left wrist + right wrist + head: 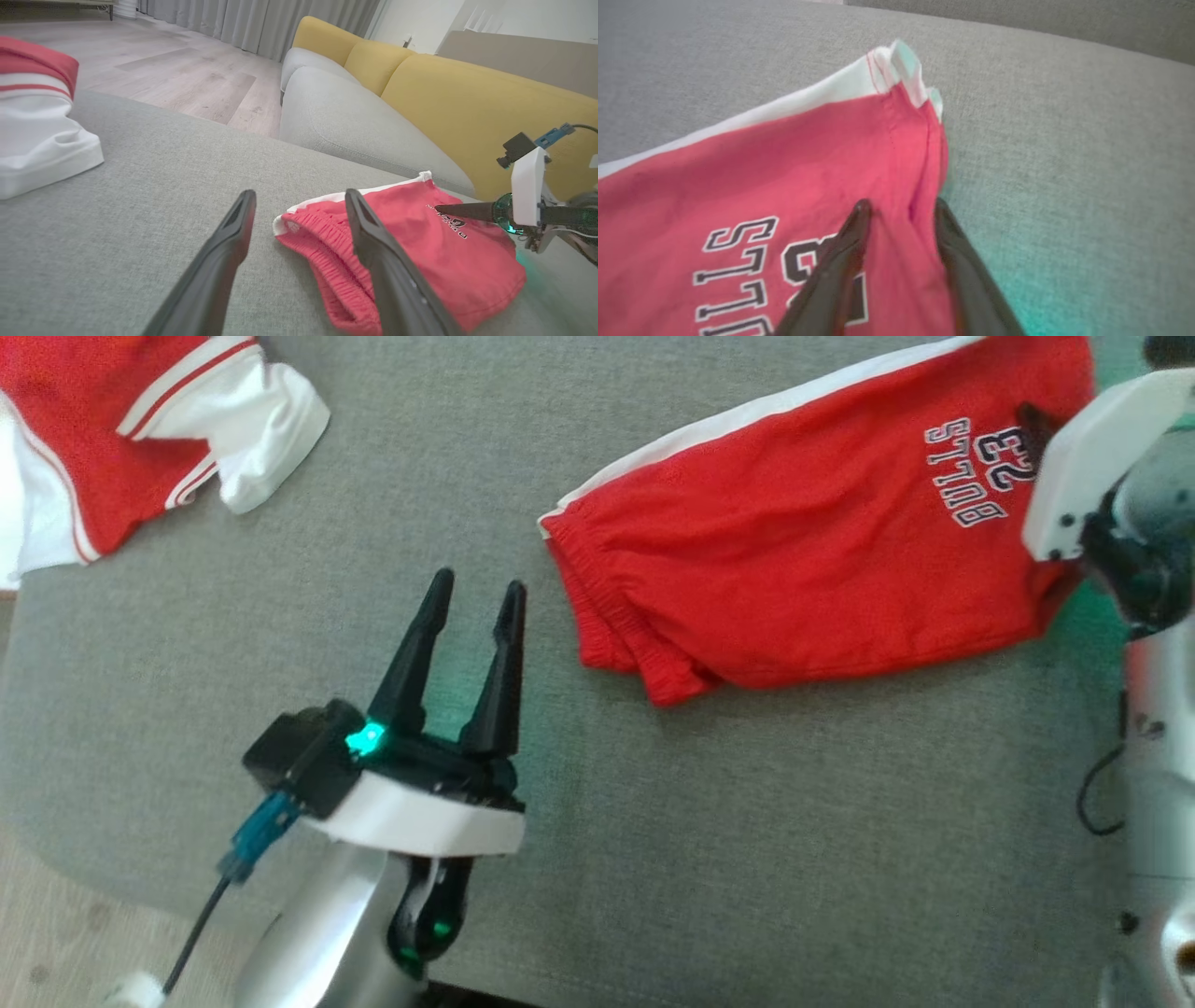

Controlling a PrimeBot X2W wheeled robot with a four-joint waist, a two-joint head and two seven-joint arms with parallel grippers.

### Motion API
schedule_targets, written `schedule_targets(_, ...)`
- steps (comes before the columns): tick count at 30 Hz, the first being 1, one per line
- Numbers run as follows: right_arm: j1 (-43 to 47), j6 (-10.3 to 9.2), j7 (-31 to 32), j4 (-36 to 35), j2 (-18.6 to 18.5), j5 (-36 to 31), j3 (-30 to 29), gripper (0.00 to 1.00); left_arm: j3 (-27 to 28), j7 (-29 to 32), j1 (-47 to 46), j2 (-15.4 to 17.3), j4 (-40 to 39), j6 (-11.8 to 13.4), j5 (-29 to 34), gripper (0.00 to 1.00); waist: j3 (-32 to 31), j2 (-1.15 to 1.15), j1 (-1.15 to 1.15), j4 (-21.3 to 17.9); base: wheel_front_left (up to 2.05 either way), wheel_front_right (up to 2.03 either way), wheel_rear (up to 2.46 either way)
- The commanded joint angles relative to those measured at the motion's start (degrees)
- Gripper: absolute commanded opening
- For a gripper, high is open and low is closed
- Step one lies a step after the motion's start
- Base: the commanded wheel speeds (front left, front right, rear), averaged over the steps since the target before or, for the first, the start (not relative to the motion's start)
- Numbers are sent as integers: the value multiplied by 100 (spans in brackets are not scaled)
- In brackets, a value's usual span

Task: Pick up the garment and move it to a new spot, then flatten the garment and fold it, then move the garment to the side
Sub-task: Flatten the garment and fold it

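Note:
The garment (803,551) is a pair of red shorts with a white side stripe and "BULLS 23" lettering, lying fairly flat on the grey cushion (653,859). My right gripper (1034,425) sits at the shorts' right end. In the right wrist view its fingers (861,219) stand apart, astride a raised fold of the red fabric (784,168) near the hem. My left gripper (478,583) hovers open and empty, left of the waistband. In the left wrist view the elastic waistband (322,252) lies just past the open fingers, with the right gripper (439,209) at the far side.
A second red and white garment (140,429) lies at the cushion's far left corner. Wooden floor (47,933) shows past the cushion's near left edge. A yellow and grey sofa (467,107) stands behind the cushion in the left wrist view.

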Motion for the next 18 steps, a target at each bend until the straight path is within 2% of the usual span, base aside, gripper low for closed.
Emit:
schedule_targets(1, 287, 44, 94, -39, 227, 118, 47, 0, 428, -52, 114, 38, -225, -115, 266, 100, -105, 0, 0, -136, 0, 0, 0)
schedule_targets(6, 533, 44, -215, -291, 253, 320, -677, 0, 963, -53, 672, -90, -272, -346, 791, 100, -422, 0, 0, -471, 0, 0, 0)
schedule_targets(10, 739, 44, -333, -530, 96, 362, -1627, 0, 1111, -53, 1037, -159, -212, -458, 977, 100, -633, 0, 0, -625, 0, 0, 0)
schedule_targets(11, 739, 44, -333, -530, 96, 362, -1627, 0, 1111, -53, 1037, -159, -212, -458, 977, 100, -633, 0, 0, -625, 0, 0, 0)
schedule_targets(15, 886, 44, -299, -899, -51, 279, -2394, 0, 1180, -53, 1262, -238, -185, -501, 1036, 100, -779, 0, 0, -671, 0, 0, 0)
schedule_targets(18, 961, 44, -222, -1161, -201, 338, -2679, 0, 1195, -53, 1380, -299, -148, -513, 1055, 100, -879, 0, 0, -663, 0, 0, 0)
